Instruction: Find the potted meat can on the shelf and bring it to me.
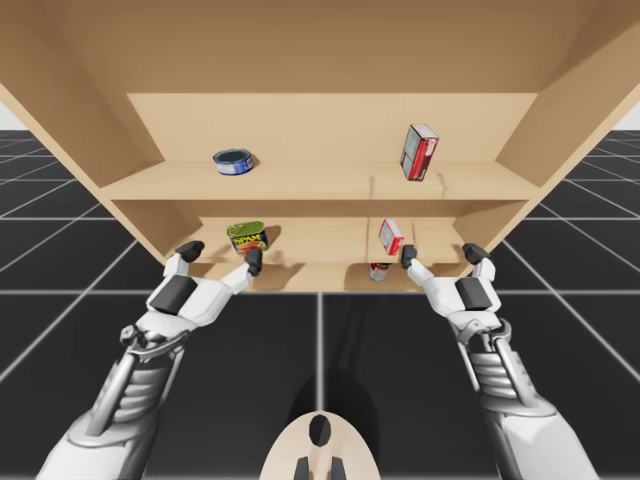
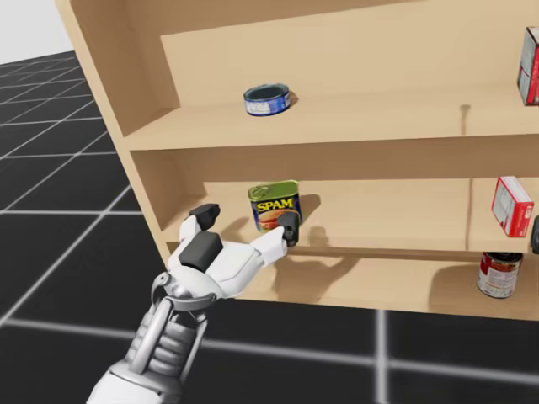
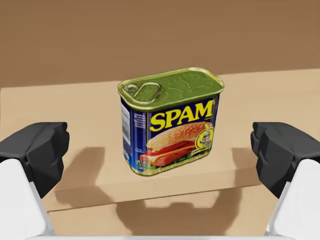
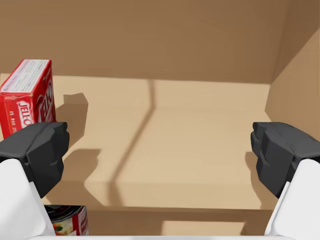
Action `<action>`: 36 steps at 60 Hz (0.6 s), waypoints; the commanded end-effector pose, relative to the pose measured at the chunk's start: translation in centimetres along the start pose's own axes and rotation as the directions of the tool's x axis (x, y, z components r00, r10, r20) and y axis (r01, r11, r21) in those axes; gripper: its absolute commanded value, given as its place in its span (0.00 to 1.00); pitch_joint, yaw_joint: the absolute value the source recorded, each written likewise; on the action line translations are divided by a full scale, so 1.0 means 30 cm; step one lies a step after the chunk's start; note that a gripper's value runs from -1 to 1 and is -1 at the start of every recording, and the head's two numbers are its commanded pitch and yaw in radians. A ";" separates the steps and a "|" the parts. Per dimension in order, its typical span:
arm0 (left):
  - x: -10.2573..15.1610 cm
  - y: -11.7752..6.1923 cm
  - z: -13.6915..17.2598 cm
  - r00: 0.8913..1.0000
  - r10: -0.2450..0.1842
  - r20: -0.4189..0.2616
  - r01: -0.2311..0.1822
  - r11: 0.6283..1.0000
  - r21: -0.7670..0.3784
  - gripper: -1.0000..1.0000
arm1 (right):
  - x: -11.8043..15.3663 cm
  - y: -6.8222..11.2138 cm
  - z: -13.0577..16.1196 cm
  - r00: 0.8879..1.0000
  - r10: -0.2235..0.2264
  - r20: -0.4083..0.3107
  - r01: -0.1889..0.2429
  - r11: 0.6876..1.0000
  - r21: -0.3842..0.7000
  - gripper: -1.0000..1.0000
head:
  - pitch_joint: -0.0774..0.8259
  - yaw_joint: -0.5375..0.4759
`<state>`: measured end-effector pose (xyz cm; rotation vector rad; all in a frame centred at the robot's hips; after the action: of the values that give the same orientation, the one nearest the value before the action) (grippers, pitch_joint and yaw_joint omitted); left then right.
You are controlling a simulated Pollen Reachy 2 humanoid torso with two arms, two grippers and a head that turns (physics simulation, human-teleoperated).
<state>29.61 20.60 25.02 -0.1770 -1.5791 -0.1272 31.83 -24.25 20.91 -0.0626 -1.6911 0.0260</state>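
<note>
Risk: the potted meat can [image 3: 170, 125] stands turned corner-on to my left claw [image 2: 247, 222], so closing w/o squaring up could catch its edges & spin it, or shove it deeper into the shelf [image 3: 280, 95] (a short reach would nip only its front). Claw is wide open, holding nothing. The can sits upright straight ahead, centred btwn the fingers, clear of both.

Cut short and covered
At the head view's upper right we see the red-and-white box [image 2: 530, 66] sliced by the frame edge; in the right wrist view, one finger of our right gripper [image 4: 160, 150] covers part of the red-and-white can [image 4: 70, 222].
</note>
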 end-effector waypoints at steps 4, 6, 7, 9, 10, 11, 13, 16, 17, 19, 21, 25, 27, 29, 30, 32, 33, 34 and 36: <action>-0.021 -0.118 -0.077 0.992 0.116 -0.056 -0.116 0.993 -0.002 0.00 | -0.004 0.005 0.002 1.000 0.005 0.005 -0.005 1.000 -0.008 0.00 | 0.57 0.80; -0.025 -0.126 -0.098 0.991 0.122 -0.062 -0.123 0.992 0.001 0.00 | -0.003 0.004 0.002 1.000 0.006 0.007 -0.006 1.000 -0.009 0.00 | 0.57 0.81; -0.026 -0.128 -0.104 0.990 0.122 -0.063 -0.122 0.992 0.002 0.00 | -0.003 0.004 0.002 1.000 0.006 0.007 -0.006 1.000 -0.009 0.00 | 0.57 0.81; -0.028 -0.136 -0.125 0.989 0.132 -0.068 -0.132 0.991 0.007 0.00 | -0.003 0.002 0.002 1.000 0.008 0.009 -0.008 1.000 -0.012 0.00 | 0.57 0.81; -0.030 -0.139 -0.137 0.989 0.128 -0.071 -0.127 0.992 0.017 0.00 | -0.003 0.001 0.002 1.000 0.008 0.009 -0.008 1.000 -0.012 0.00 | 0.57 0.81; -0.031 -0.143 -0.149 0.989 0.129 -0.074 -0.128 0.992 0.024 0.00 | -0.003 0.000 0.002 1.000 0.008 0.010 -0.008 1.000 -0.014 0.00 | 0.58 0.81; -0.034 -0.147 -0.167 0.988 0.133 -0.076 -0.131 0.991 0.037 0.00 | -0.004 0.000 0.002 1.000 0.008 0.009 -0.008 1.000 -0.015 0.00 | 0.58 0.81; -0.039 -0.151 -0.197 0.987 0.138 -0.082 -0.133 0.989 0.067 0.00 | -0.005 0.000 0.002 1.000 0.010 0.009 -0.010 1.000 -0.017 0.00 | 0.58 0.81; -0.041 -0.151 -0.203 0.987 0.140 -0.082 -0.134 0.988 0.073 0.00 | -0.005 0.000 0.002 1.000 0.010 0.009 -0.010 1.000 -0.017 0.00 | 0.58 0.81; -0.044 -0.153 -0.219 0.985 0.153 -0.085 -0.146 0.986 0.086 0.00 | -0.005 0.000 0.002 1.000 0.011 0.009 -0.011 1.000 -0.017 0.00 | 0.58 0.81; -0.048 -0.153 -0.234 0.983 0.163 -0.089 -0.154 0.983 0.102 0.00 | -0.005 0.000 0.002 1.000 0.012 0.010 -0.012 1.000 -0.019 0.00 | 0.58 0.81; -0.055 -0.154 -0.260 0.978 0.183 -0.097 -0.171 0.978 0.122 0.00 | -0.005 -0.002 0.003 1.000 0.012 0.011 -0.012 1.000 -0.021 0.00 | 0.58 0.81; -0.060 -0.155 -0.275 0.977 0.190 -0.098 -0.176 0.975 0.139 0.00 | -0.005 -0.002 0.003 1.000 0.012 0.011 -0.012 1.000 -0.022 0.00 | 0.58 0.81; -0.064 -0.157 -0.284 0.976 0.196 -0.098 -0.181 0.973 0.145 0.00 | -0.005 -0.003 0.003 1.000 0.013 0.012 -0.012 1.000 -0.024 0.00 | 0.58 0.80; -0.067 -0.158 -0.290 0.975 0.200 -0.097 -0.184 0.972 0.149 0.00 | -0.005 -0.003 0.003 1.000 0.012 0.012 -0.012 1.000 -0.024 0.00 | 0.58 0.80; -0.070 -0.159 -0.295 0.975 0.199 -0.098 -0.182 0.971 0.156 0.00 | -0.005 -0.003 0.003 1.000 0.012 0.012 -0.012 1.000 -0.025 0.00 | 0.58 0.80; -0.074 -0.161 -0.303 0.974 0.204 -0.100 -0.187 0.969 0.161 0.00 | -0.005 -0.003 0.004 1.000 0.013 0.012 -0.012 1.000 -0.025 0.00 | 0.59 0.80; -0.076 -0.161 -0.305 0.973 0.206 -0.100 -0.188 0.968 0.164 0.00 | -0.005 -0.003 0.004 1.000 0.012 0.012 -0.012 1.000 -0.025 0.00 | 0.59 0.80; -0.083 -0.163 -0.314 0.972 0.212 -0.102 -0.193 0.966 0.170 0.00 | -0.006 -0.004 0.004 1.000 0.013 0.011 -0.013 1.000 -0.026 0.00 | 0.59 0.80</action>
<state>37.02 16.87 24.12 -0.1205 -1.4817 0.0561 31.78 -24.46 20.82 -0.0937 -1.7032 0.0208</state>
